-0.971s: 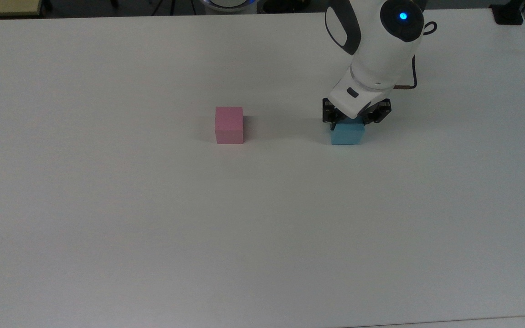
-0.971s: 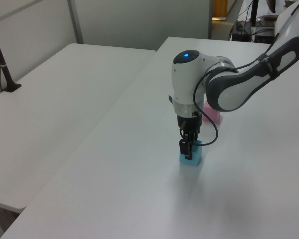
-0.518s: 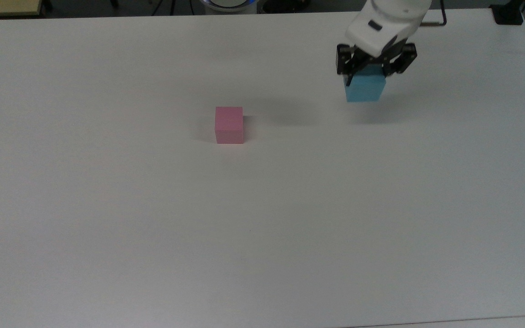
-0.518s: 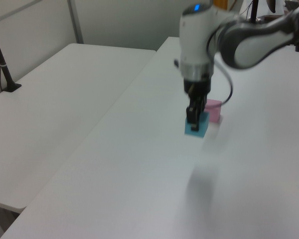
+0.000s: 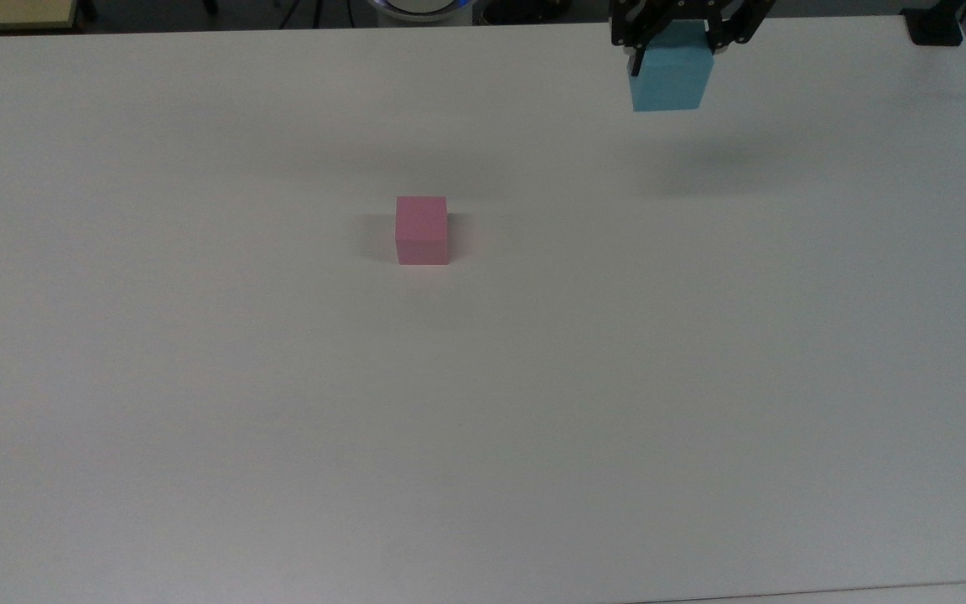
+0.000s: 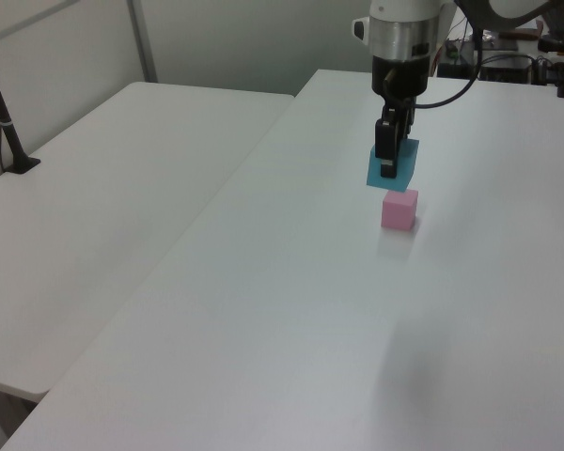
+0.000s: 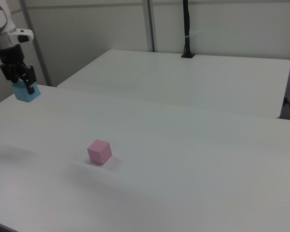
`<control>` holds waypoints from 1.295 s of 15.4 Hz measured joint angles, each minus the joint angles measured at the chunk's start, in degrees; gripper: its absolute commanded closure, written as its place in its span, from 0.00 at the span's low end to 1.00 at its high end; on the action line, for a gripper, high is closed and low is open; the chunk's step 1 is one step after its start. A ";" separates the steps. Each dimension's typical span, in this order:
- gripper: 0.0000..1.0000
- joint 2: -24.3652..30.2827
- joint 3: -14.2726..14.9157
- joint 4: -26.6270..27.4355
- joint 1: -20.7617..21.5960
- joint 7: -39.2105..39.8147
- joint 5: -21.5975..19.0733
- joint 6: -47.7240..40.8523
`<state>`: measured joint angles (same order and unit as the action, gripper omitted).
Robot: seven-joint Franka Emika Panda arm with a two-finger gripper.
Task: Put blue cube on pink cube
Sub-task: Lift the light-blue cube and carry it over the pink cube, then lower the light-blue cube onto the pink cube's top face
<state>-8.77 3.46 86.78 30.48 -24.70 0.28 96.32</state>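
The blue cube (image 5: 672,77) hangs high above the white table (image 5: 483,403), held between the black fingers of my gripper (image 5: 674,38), which is shut on it. In the left view the blue cube (image 6: 397,163) is in the air with the gripper (image 6: 389,155) around it, and the pink cube (image 6: 399,209) sits just below it in the picture. In the right view the blue cube (image 7: 26,93) is at the far left under the gripper (image 7: 23,83). The pink cube (image 5: 422,230) rests alone on the table, well to the top view's left of the blue cube; it also appears in the right view (image 7: 99,152).
A second white table (image 6: 122,197) adjoins on the left view's left, with a black post (image 6: 2,117) on it. A black clamp base (image 5: 936,25) sits at the top view's far right corner.
The gripper has lifted the blue cube off the table and carried it up, toward the top view's upper edge. The pink cube has not moved.
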 measured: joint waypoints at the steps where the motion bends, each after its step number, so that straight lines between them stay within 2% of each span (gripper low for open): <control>1: 0.78 -0.08 0.25 0.01 -1.03 1.43 0.02 -0.54; 8: 0.77 -0.17 5.62 0.03 -10.69 15.12 0.04 -3.45; 12: 0.77 0.43 6.26 0.22 -15.81 19.53 0.04 -3.46; 16: 0.77 1.02 6.17 2.44 -16.22 19.82 0.05 -3.18; 20: 0.77 2.43 6.05 11.68 -16.12 19.82 1.81 5.03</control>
<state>-6.34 9.51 98.46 14.37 -4.87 2.09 101.35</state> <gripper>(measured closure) 0.370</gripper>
